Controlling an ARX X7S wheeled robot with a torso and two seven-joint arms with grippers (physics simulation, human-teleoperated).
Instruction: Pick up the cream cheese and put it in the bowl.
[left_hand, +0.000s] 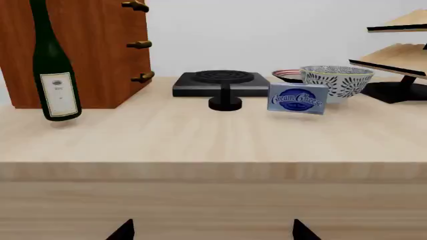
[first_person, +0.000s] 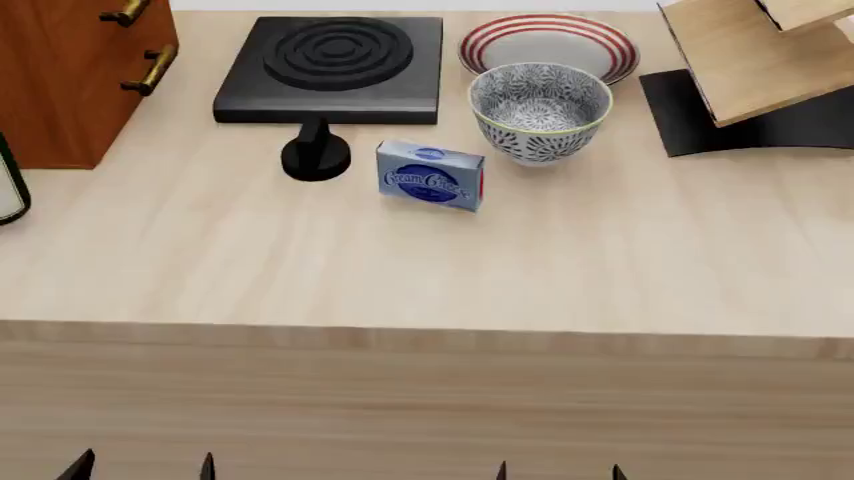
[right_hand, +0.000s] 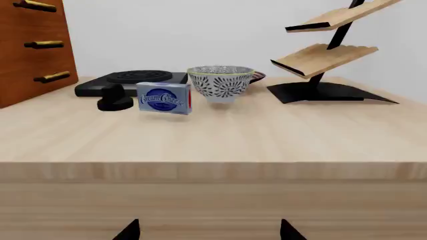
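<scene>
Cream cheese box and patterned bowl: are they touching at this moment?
Apart. The head view shows a strip of bare table between the cream cheese box and the patterned bowl; the box stands nearer the stove knob.

Bright, even light falls on the table; shadows under the bowl are faint, perhaps from overhead. Everything sharp, no glare.

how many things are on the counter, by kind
dishes: 2, patterned bowl, red-ringed plate
food and drink: 2, cream cheese box, wine bottle
cooking: 1, black stove burner
furniture: 2, wooden cabinet, wooden shelf rack
total: 7
</scene>
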